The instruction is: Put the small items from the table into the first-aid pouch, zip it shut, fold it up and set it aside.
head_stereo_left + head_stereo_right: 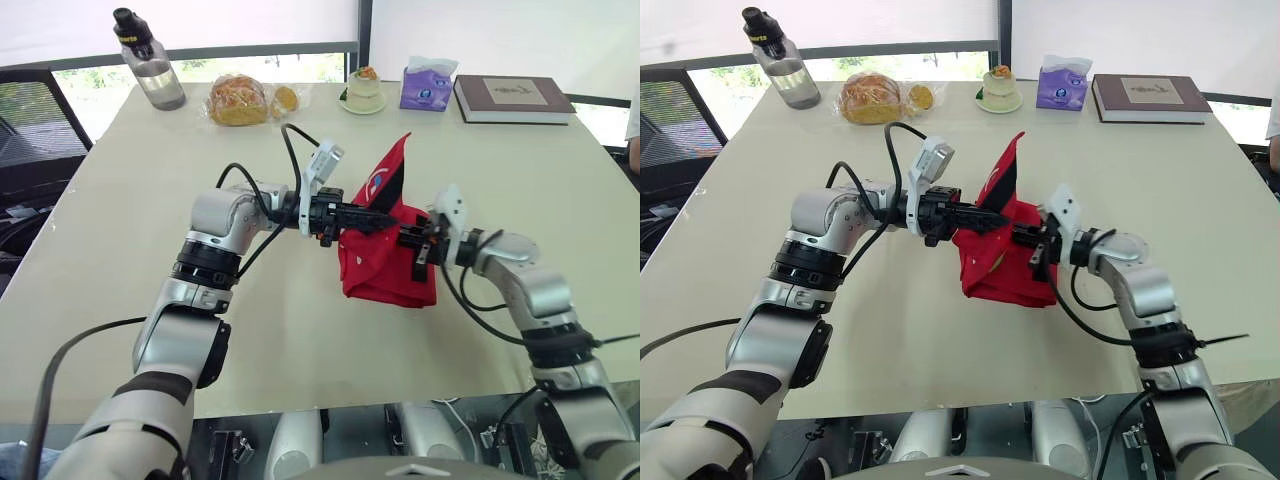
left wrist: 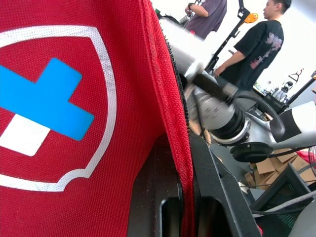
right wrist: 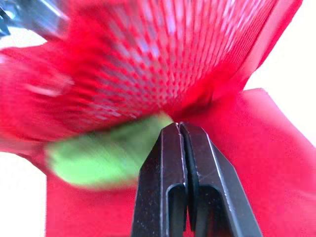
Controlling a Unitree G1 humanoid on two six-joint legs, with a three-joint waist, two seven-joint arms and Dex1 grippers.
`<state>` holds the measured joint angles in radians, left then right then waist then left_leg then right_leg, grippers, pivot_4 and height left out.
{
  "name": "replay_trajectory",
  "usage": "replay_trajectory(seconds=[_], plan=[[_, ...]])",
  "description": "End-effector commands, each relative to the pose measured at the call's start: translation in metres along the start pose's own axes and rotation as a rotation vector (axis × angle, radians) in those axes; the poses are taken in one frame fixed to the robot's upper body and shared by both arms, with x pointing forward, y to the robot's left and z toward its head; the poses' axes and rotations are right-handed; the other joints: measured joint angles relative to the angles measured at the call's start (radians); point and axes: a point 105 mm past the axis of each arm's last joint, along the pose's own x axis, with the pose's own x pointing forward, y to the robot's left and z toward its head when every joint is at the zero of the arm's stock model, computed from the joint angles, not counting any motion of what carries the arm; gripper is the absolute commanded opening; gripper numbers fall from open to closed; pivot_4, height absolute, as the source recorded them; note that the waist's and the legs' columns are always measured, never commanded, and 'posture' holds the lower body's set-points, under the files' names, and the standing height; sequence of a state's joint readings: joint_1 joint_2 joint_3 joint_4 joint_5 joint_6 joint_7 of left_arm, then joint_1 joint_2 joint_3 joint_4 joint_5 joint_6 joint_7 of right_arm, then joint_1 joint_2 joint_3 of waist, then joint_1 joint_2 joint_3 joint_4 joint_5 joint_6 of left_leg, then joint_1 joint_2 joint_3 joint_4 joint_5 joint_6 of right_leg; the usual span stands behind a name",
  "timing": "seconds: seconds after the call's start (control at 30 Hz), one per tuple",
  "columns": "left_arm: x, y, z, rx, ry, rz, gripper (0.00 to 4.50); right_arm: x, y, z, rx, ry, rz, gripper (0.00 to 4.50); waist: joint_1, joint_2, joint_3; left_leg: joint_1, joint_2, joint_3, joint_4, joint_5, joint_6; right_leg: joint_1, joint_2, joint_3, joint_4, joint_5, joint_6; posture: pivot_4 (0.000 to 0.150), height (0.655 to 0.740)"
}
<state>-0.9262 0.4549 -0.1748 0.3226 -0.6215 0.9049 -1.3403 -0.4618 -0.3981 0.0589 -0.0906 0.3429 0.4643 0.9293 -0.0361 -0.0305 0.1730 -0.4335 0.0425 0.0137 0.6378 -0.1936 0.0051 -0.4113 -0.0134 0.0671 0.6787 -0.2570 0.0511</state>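
Red first-aid pouch (image 1: 385, 270) lies near the middle of the table (image 1: 120, 200), with one flap lifted upright. The left gripper (image 1: 372, 220) is clenched on that raised flap. The right gripper (image 1: 408, 243) pinches the pouch's fabric at its right side, fingers pressed together, and a green item (image 3: 98, 153) shows behind the mesh.
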Motion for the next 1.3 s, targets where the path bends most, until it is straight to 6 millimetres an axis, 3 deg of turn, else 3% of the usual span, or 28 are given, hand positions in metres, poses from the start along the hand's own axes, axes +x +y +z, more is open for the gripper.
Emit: replay_trajectory(seconds=[0.03,0.17,0.27,0.4,0.53,0.67,0.7,0.73,1.1,1.3], plan=[[0.005,-0.004,0.005,0.029,-0.013,-0.031,0.0,-0.023,-0.003,0.021,-0.053,-0.064,-0.058,0.06,-0.001,0.0,0.0,0.0,0.0,0.0,0.0,0.0,0.0,0.0,0.0,0.0,0.0,0.0,0.0,0.15,0.74],[0.011,0.001,-0.001,0.004,-0.012,-0.03,0.0,-0.056,-0.003,0.022,-0.032,-0.082,-0.104,0.06,0.001,0.0,0.0,0.0,-0.001,0.0,0.0,0.0,0.0,0.0,-0.001,0.0,0.0,0.0,0.0,0.15,0.74],[0.022,0.008,-0.011,-0.071,-0.005,-0.016,0.0,-0.094,0.002,0.0,0.017,0.013,-0.12,0.06,0.011,0.0,0.0,0.0,-0.001,0.0,0.0,0.0,0.0,0.0,-0.001,0.0,0.0,-0.001,0.001,0.15,0.74],[0.032,0.018,-0.026,-0.105,0.029,0.02,0.0,-0.114,0.006,-0.005,0.044,0.029,-0.17,0.06,0.008,0.0,0.0,0.0,-0.002,0.001,0.0,0.0,0.0,0.0,-0.002,0.001,-0.001,-0.001,0.002,0.15,0.74],[0.043,0.026,-0.034,-0.118,0.025,0.039,1.44,-0.127,0.01,-0.006,0.07,0.005,-0.221,1.32,0.002,0.0,0.0,0.001,-0.002,0.0,0.0,0.0,0.0,0.001,-0.001,0.001,0.0,-0.003,0.005,0.15,0.74],[0.051,0.021,-0.039,-0.126,0.023,-0.02,3.44,-0.137,0.015,-0.013,0.084,0.018,-0.259,3.45,0.001,0.0,0.0,0.0,-0.002,0.0,0.0,0.0,0.0,0.001,-0.001,0.001,0.0,-0.002,0.004,0.15,0.74],[0.052,0.021,-0.04,-0.128,0.025,-0.024,4.07,-0.139,0.015,-0.013,0.087,0.011,-0.266,4.17,0.001,0.0,0.0,0.0,-0.002,0.0,0.0,0.0,0.0,0.001,-0.001,0.001,0.0,-0.002,0.004,0.15,0.74],[0.052,0.021,-0.04,-0.131,0.025,-0.022,4.45,-0.141,0.016,-0.012,0.087,0.003,-0.272,4.48,0.001,0.0,0.0,0.0,-0.002,0.0,0.0,0.0,0.0,0.001,-0.001,0.001,0.0,-0.002,0.004,0.15,0.74],[0.056,0.016,-0.048,-0.13,0.016,-0.057,4.45,-0.151,0.014,-0.017,0.069,-0.032,-0.293,4.48,0.002,0.001,0.0,0.001,-0.002,0.0,0.001,0.0,0.0,0.002,-0.001,0.001,0.0,-0.003,0.004,0.15,0.74],[0.057,-0.003,-0.045,-0.114,-0.011,-0.157,4.45,-0.153,0.018,-0.019,0.08,-0.054,-0.293,4.48,0.001,0.001,0.0,0.001,-0.002,0.0,0.001,0.0,0.0,0.002,-0.001,0.001,0.0,-0.003,0.005,0.15,0.74]])
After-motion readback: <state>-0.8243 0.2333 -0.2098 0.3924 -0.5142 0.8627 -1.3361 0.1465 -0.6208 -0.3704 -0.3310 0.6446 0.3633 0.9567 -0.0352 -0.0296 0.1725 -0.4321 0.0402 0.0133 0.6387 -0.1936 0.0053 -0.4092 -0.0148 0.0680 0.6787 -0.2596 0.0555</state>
